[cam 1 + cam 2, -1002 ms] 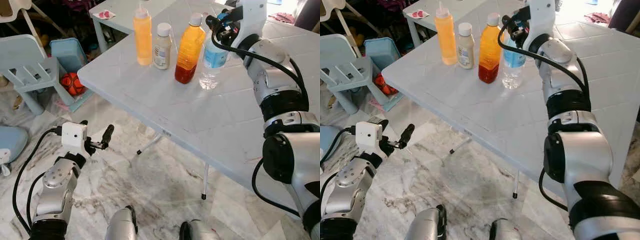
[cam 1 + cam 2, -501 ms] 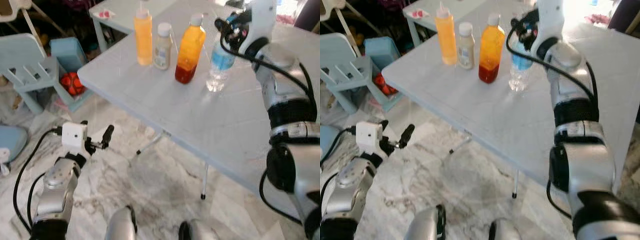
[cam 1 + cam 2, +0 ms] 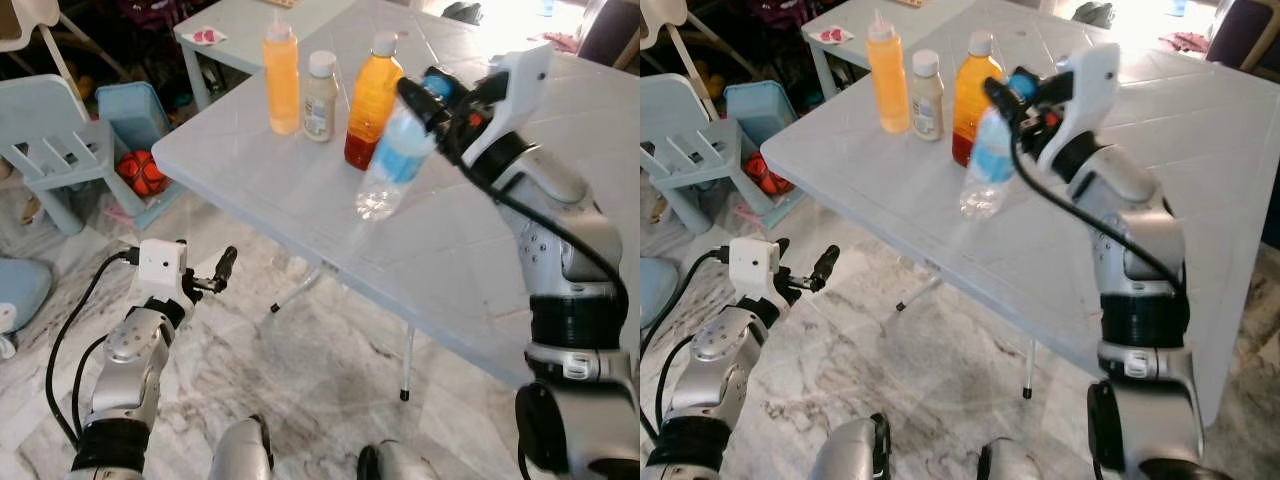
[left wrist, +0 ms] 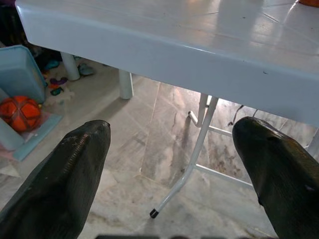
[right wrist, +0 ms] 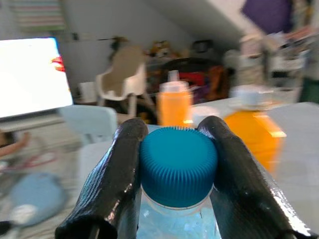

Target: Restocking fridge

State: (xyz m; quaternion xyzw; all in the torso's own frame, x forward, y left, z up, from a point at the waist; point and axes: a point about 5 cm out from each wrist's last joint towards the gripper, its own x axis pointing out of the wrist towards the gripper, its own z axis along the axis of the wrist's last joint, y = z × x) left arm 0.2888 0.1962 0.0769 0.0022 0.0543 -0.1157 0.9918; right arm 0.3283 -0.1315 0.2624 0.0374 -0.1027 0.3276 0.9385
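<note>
While your right gripper (image 3: 432,88) squeezes the blue cap, the water bottle (image 3: 392,160) hangs tilted above the white table (image 3: 470,250).

On that big table you see three more bottles standing in a row behind the water bottle: an orange juice bottle (image 3: 373,98) with a white cap, a small beige bottle (image 3: 320,83) and a tall orange squeeze bottle (image 3: 281,63). Your right fingers (image 5: 117,179) press the ridged cap (image 5: 178,164) from both sides, so the clear bottle is lifted with its bottom end off the tabletop. Your left gripper (image 3: 218,272) hangs low over the marble floor (image 3: 320,380), beside the table edge, with its two fingers (image 4: 65,179) spread wide apart and nothing between them.
</note>
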